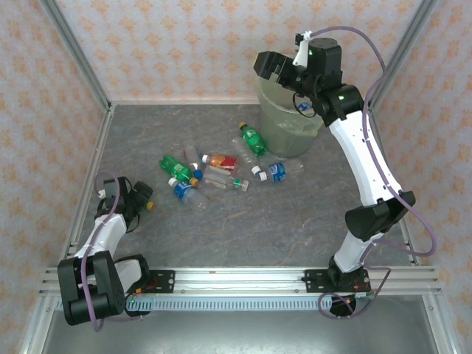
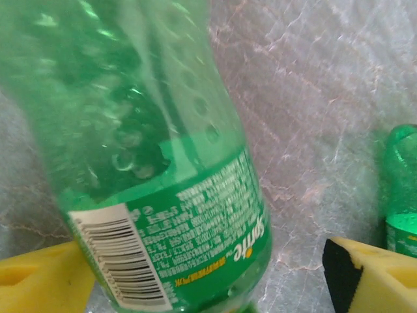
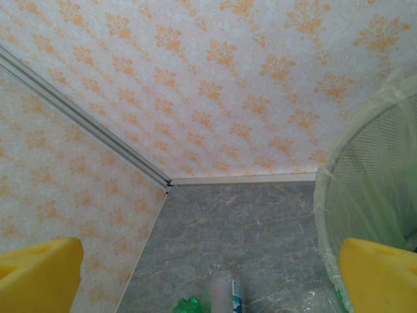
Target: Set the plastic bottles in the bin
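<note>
While the left gripper (image 1: 139, 199) sits low near the left edge of the grey marbled table (image 1: 295, 221), its yellow fingers (image 2: 368, 277) stand apart on either side of a green Sprite bottle (image 2: 163, 163). The finger on the barcode side is against the bottle. The other is clear of it with bare table showing between, so the bottle is straddled, not clamped. A second green bottle (image 2: 401, 195) lies just beyond that free finger.

The other plastic bottles lie loose around the middle of the table. A green-labelled bottle (image 1: 253, 140) lies nearest the bin, with a blue-labelled clear bottle (image 1: 277, 172) just in front of it. Further left are a red-labelled bottle (image 1: 220, 160), a clear bottle with a green cap (image 1: 223, 179), another green bottle (image 1: 173, 166) and a small blue-labelled bottle (image 1: 183, 190).

The pale-green bin (image 1: 284, 134), lined with a thin bag, stands at the far edge of the table, right of centre. The right gripper (image 1: 271, 66) hangs above its left rim, its fingers (image 3: 39, 277) spread wide with nothing between them. In the right wrist view the bin's wall is just beside one of the fingers.
</note>
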